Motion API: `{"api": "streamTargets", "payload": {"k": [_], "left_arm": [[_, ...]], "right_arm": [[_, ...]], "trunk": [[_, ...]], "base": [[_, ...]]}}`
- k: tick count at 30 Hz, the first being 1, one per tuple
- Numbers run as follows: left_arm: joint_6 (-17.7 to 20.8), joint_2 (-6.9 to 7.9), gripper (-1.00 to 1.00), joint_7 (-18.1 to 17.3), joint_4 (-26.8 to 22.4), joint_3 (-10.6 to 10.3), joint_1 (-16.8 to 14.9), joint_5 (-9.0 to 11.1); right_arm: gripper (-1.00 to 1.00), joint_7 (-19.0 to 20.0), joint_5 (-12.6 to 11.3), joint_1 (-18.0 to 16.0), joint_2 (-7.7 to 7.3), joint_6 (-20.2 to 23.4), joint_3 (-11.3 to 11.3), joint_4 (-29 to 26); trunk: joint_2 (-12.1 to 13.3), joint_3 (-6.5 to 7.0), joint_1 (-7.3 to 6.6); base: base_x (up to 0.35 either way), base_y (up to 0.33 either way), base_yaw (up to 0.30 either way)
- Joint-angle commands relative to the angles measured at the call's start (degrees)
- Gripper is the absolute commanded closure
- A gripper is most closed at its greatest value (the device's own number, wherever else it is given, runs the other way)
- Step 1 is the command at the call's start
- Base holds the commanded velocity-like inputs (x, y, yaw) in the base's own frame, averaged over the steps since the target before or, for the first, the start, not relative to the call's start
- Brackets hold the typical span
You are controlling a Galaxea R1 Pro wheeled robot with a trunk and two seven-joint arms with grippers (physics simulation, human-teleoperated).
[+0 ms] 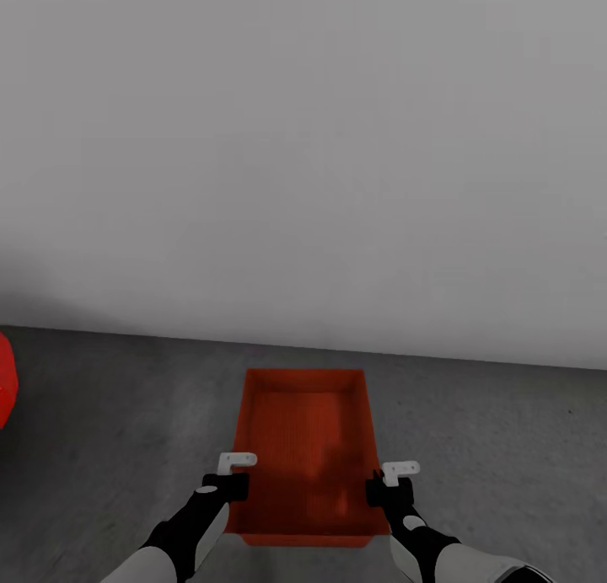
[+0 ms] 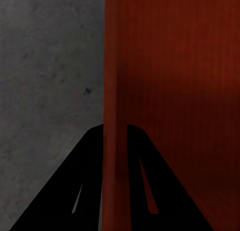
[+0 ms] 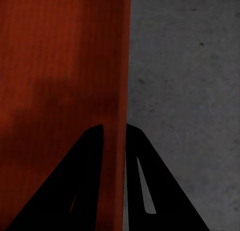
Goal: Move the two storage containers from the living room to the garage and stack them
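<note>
Container: an orange-red rectangular open-topped plastic bin (image 1: 305,448) sat over the dark grey rough concrete floor (image 1: 489,448), near a plain pale grey wall (image 1: 303,145).
Left claw (image 1: 233,475): pinched the bin's left wall.
Right claw (image 1: 389,480): pinched its right wall.

Your bin (image 1: 303,431) reads as thin plastic, orange-red, semi-matt with fine faint ribbing on the base. The floor (image 1: 497,448) is rough matt concrete, dark grey and speckled. The wall (image 1: 303,145) is smooth, flat matt pale grey. Your gripper fingers (image 2: 85,191) look plain matt black; brackets (image 1: 238,460) are smooth white.
</note>
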Motion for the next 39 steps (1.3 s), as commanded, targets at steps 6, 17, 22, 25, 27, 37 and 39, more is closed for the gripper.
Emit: {"api": "streamTargets", "payload": {"k": [6,17,22,25,27,37,39], "left_arm": [[0.26,-0.84,1.00,0.91,-0.12,-0.40,0.07,0.45],[-0.16,-0.69,-1.00,0.86,-0.12,-0.39,0.07,0.48],[-0.20,-0.72,-1.00,0.77,-0.21,-0.43,0.07,0.43],[-0.20,-0.74,-1.00,0.74,-0.23,-0.44,0.07,0.43],[-0.20,-0.75,-1.00,0.73,-0.24,-0.42,0.07,0.42],[-0.11,-0.92,-1.00,0.73,-0.32,-0.45,0.07,0.41],[-0.12,-0.92,-1.00,0.73,-0.33,-0.46,0.07,0.41]], "right_arm": [[1.00,-0.27,-1.18,-0.02,0.11,-0.34,-0.90,0.05],[-1.00,-0.27,-1.02,-0.02,0.05,-0.44,-0.86,0.05],[-1.00,-0.20,-0.84,-0.02,0.04,-0.44,-0.85,0.05],[-1.00,-0.19,-0.78,-0.02,0.04,-0.44,-0.85,0.05],[-1.00,-0.19,-0.74,-0.02,0.07,-0.44,-0.85,0.05],[-1.00,-0.18,-0.66,-0.02,0.07,-0.44,-0.85,0.06],[-1.00,-0.18,-0.68,-0.02,0.05,-0.44,-0.85,0.06]], "trunk": [[-0.01,-0.06,1.26],[-0.01,-0.06,1.26],[-0.01,-0.06,1.26],[-0.01,-0.06,1.26],[-0.01,-0.06,1.26],[-0.01,-0.06,1.26],[-0.01,-0.06,1.26]], "base": [[0.000,0.000,0.000],[0.000,0.000,0.000],[0.000,0.000,0.000],[0.000,0.000,0.000],[0.000,0.000,0.000],[0.000,0.000,0.000],[0.000,0.000,0.000]]}}
